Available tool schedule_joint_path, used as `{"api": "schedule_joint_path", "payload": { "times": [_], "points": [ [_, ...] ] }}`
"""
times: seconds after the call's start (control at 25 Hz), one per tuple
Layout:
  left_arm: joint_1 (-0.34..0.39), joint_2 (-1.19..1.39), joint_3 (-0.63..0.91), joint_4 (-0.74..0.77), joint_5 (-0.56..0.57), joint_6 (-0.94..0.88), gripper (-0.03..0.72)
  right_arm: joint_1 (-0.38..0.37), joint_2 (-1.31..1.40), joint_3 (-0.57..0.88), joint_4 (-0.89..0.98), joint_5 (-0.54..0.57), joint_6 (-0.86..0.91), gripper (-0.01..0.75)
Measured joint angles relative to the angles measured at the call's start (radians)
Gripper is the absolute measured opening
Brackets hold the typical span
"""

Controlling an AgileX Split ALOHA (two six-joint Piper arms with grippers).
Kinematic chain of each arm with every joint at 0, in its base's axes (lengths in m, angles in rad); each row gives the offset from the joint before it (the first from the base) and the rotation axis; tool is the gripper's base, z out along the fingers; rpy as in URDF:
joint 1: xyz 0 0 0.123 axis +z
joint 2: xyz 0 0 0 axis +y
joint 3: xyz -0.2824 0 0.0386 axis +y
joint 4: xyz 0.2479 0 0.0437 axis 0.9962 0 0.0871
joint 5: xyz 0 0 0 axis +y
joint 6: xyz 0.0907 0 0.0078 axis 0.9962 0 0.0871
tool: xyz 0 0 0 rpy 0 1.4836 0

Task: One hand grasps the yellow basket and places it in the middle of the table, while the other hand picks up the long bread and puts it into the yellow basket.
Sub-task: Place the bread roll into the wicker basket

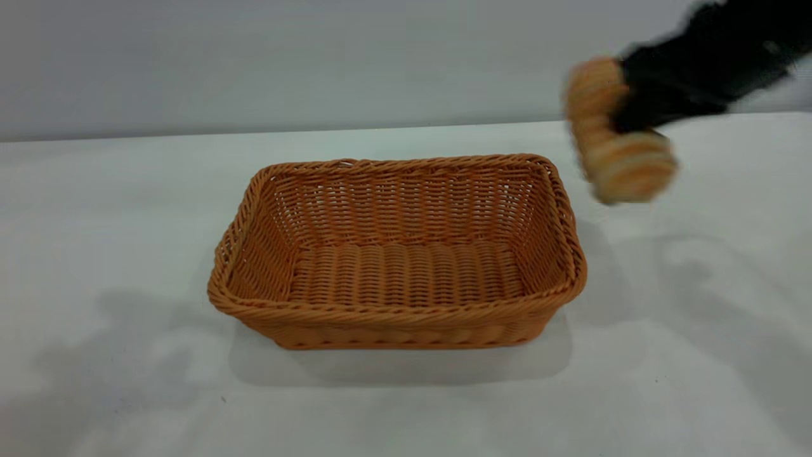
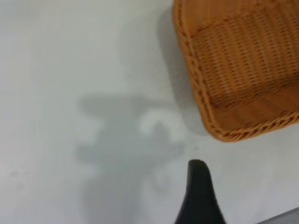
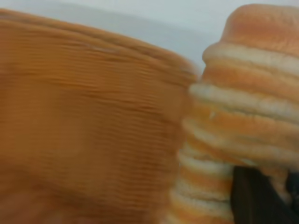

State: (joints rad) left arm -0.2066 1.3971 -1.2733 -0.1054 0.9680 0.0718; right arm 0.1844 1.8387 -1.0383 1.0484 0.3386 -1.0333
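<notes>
The yellow basket [image 1: 393, 315] stands empty in the middle of the table [image 1: 127, 209]. My right gripper [image 1: 625, 127] is shut on the long bread [image 1: 625, 166] and holds it in the air just beyond the basket's right rim, blurred by motion. In the right wrist view the striped bread [image 3: 243, 107] fills the frame beside the basket's wall [image 3: 84, 116], with a dark finger [image 3: 254, 196] against it. The left gripper is out of the exterior view. Its wrist view shows one dark finger [image 2: 198, 191] over bare table, apart from a corner of the basket [image 2: 243, 70].
A plain grey wall [image 1: 254, 57] rises behind the table's far edge. Arm shadows fall on the white tabletop at both sides of the basket. Nothing else stands on the table.
</notes>
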Motion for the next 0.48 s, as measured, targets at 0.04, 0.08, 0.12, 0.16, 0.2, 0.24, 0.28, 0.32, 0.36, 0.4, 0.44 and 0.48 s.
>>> {"api": "schedule_joint_path", "payload": {
  "times": [0.04, 0.08, 0.12, 0.16, 0.2, 0.24, 0.28, 0.32, 0.36, 0.4, 0.44, 0.48],
  "points": [
    [0.0, -0.026, 0.0, 0.018, 0.014, -0.015, 0.582, 0.043, -0.008, -0.001, -0.001, 0.008, 0.004, 0.049],
    [0.0, -0.055, 0.0, 0.034, 0.031, -0.029, 0.582, 0.087, -0.009, -0.003, 0.0, 0.01, 0.007, 0.049],
    [0.0, -0.08, 0.0, 0.044, 0.048, -0.04, 0.582, 0.125, -0.003, -0.004, 0.005, 0.008, 0.007, 0.049],
    [0.0, -0.099, 0.001, 0.05, 0.065, -0.044, 0.582, 0.168, 0.009, -0.011, 0.01, 0.001, 0.007, 0.049],
    [0.0, -0.118, 0.001, 0.054, 0.078, -0.049, 0.582, 0.207, 0.03, -0.023, 0.023, -0.019, 0.007, 0.051],
    [0.0, -0.134, 0.001, 0.061, 0.092, -0.055, 0.582, 0.237, 0.057, -0.039, 0.036, -0.045, 0.008, 0.057],
    [0.0, -0.147, 0.002, 0.069, 0.105, -0.057, 0.582, 0.267, 0.091, -0.057, 0.045, -0.071, 0.008, 0.063],
    [0.0, -0.156, 0.005, 0.074, 0.114, -0.061, 0.582, 0.292, 0.124, -0.082, 0.052, -0.096, 0.008, 0.072],
    [0.0, -0.163, 0.011, 0.078, 0.125, -0.064, 0.582, 0.311, 0.166, -0.112, 0.057, -0.111, 0.008, 0.083],
    [0.0, -0.165, 0.015, 0.079, 0.142, -0.066, 0.582, 0.325, 0.21, -0.143, 0.059, -0.119, 0.007, 0.095],
    [0.0, -0.165, 0.018, 0.08, 0.155, -0.072, 0.582, 0.338, 0.253, -0.169, 0.061, -0.123, 0.003, 0.114],
    [0.0, -0.165, 0.02, 0.08, 0.168, -0.072, 0.582, 0.347, 0.287, -0.198, 0.063, -0.124, 0.002, 0.14]
  ]
}}
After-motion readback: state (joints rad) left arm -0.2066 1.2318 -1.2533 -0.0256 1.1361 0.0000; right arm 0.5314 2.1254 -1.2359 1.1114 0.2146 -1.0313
